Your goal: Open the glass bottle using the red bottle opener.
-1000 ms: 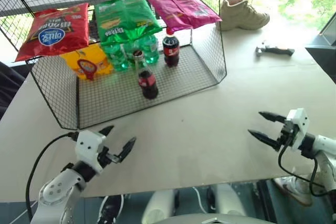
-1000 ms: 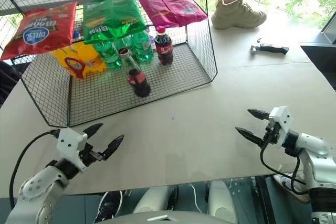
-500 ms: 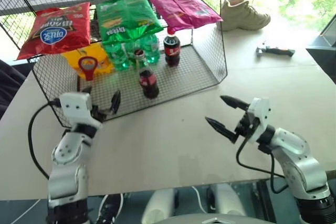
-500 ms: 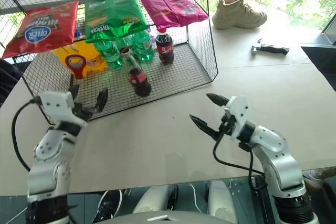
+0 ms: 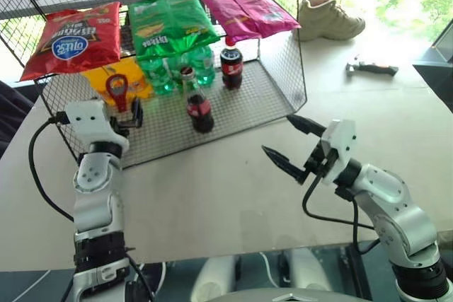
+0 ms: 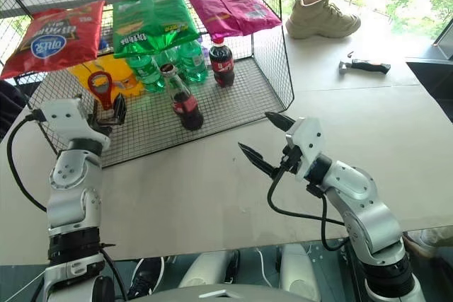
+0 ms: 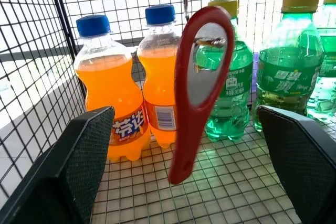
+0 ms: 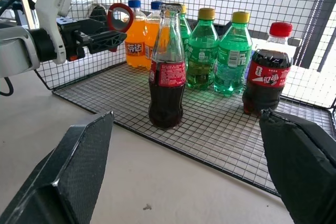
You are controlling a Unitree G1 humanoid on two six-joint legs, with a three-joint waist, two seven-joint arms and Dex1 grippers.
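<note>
Up close, the left wrist view shows the red bottle opener [image 7: 198, 87] hanging from the wire rack [image 5: 283, 68], between the spread fingers of the left gripper [image 5: 126, 114]. The glass bottle [image 5: 198, 101] stands mid-shelf near the rack's front edge. The right gripper [image 5: 291, 143], jaws wide apart, hovers over bare desk [image 5: 233, 196]. The bottle's red label can't be read.

red bottle opener [image 7: 195, 98] (silvery insert), green bottles [image 7: 286, 61]
</note>
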